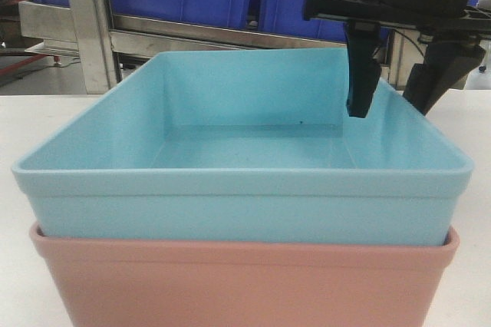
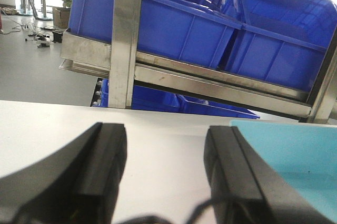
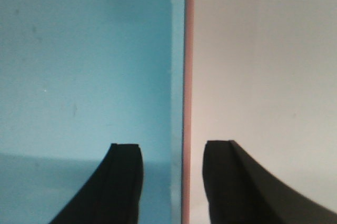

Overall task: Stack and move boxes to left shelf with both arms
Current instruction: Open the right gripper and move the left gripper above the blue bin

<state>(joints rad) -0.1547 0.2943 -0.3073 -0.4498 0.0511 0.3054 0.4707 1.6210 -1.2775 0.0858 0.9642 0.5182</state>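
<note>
The light sky-blue tub (image 1: 245,189) sits nested inside the salmon-pink tub (image 1: 230,281), its rolled rim standing proud of the pink one, so the stacking part of the job looks done. The pair rests on the white desk (image 1: 23,120), not yet on the rack.

The right pincer (image 3: 172,149) hangs over the stack's right-hand wall with its jaws wide. One finger is inside the blue tub and the other is outside over the desk, with both rims running between them. Neither pad touches the plastic. That straddle makes sense: closing there would pinch both walls at once, so the two tubs would lift as one.

The left pincer (image 2: 164,132) is also spread wide. It sits high over bare desk, with only a corner of the blue tub at its right edge. It looks to be beside the stack rather than astride a wall, though this view is too narrow to be sure. It needs a matching grip on the opposite side so the load stays level.

Beyond the desk stands the stainless-steel shelf (image 2: 126,40), holding royal-blue storage bins (image 2: 174,24).
</note>
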